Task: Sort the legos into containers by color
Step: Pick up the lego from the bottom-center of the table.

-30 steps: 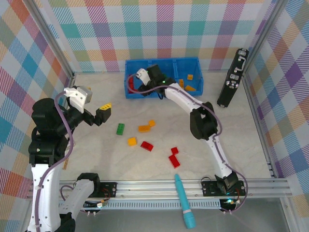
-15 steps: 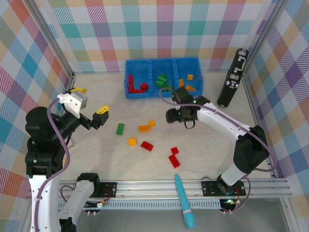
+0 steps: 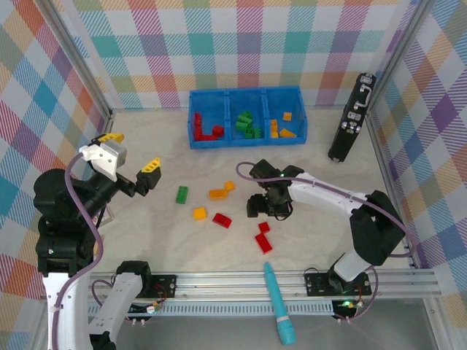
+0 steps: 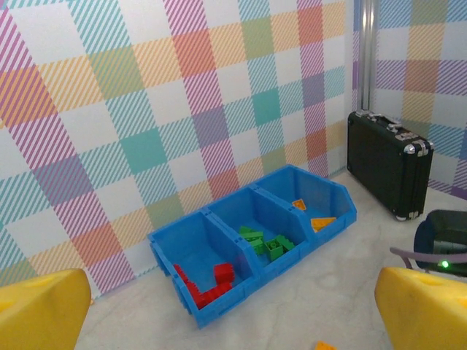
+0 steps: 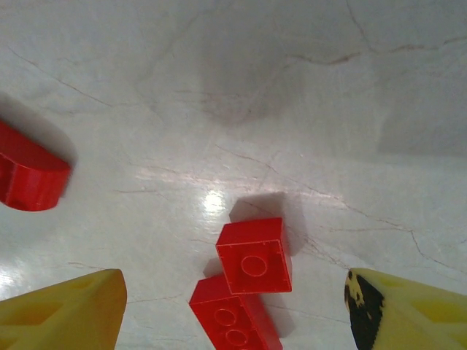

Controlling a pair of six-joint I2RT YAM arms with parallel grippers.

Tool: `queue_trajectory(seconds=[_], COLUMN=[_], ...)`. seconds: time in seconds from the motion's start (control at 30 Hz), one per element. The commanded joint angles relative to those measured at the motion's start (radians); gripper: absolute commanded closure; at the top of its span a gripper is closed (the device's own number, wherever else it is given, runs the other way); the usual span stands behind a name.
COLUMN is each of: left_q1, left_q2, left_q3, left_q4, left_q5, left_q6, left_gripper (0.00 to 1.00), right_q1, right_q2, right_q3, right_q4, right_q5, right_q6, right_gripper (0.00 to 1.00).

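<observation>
A: The right one?
B: The right gripper (image 3: 266,206) is spread wide and empty over the table (image 3: 160,233). Between its fingers, a square red brick (image 5: 254,257) touches a long red brick (image 5: 235,319), at its 6 o'clock from above.
A: Left?
B: The left gripper (image 3: 131,152) is spread, empty and raised at 9 o'clock.
A: The bin?
B: The bin (image 3: 246,92) is at 12 o'clock, with reds, greens and oranges in separate compartments.

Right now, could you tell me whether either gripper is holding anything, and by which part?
Nothing is held. The left gripper is open and empty; the right gripper hangs open above two red bricks.
</observation>
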Motion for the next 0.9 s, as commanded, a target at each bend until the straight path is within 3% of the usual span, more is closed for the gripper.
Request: queue_trajectory(seconds=[0.0,0.07,0.17,0.23,0.37,0.5,0.57,0.67,0.77,0.87], left_q1=[0.017,0.017,0.017,0.017,0.017,0.017,0.017,0.016,0.016,0.016], left_q2=[0.002,0.029,0.094,0.132,0.171,0.199,0.177,0.112,0.07,0.04], left_q3=[-0.023,-0.016,0.034,0.06,0.099,0.155,0.113,-0.003,-0.038,-0.095], left_q4=[0.078,0.086,0.051,0.033,0.012,-0.029,0.046,0.206,0.196,0.284], left_q5=[-0.042,-0.054,0.016,0.036,-0.024,0.0,-0.049,-0.224,-0.336,-0.321], left_q6=[-0.032,-0.053,-0.069,-0.082,-0.12,-0.12,-0.179,-0.313,-0.451,-0.478], left_gripper=[0.0,0.0,0.0,0.0,0.0,0.0,0.0,0.0,0.0,0.0], right_q1=[0.038,0.048,0.06,0.062,0.062,0.063,0.063,0.063,0.055,0.013], right_q2=[0.033,0.045,0.062,0.08,0.104,0.137,0.146,0.141,0.134,0.122], right_q3=[-0.032,-0.049,-0.064,-0.067,-0.068,-0.065,-0.071,-0.071,0.009,0.182], right_q4=[-0.028,-0.009,0.021,0.031,0.057,0.064,0.061,0.056,-0.017,-0.094], right_q5=[0.001,0.003,0.013,0.029,0.055,0.057,0.058,0.066,0.115,0.184], right_q6=[0.011,0.009,0.001,-0.009,-0.026,-0.045,-0.053,-0.081,-0.189,-0.335], right_gripper=[0.21,0.21,0.24,0.28,0.37,0.51,0.59,0.65,0.69,0.7])
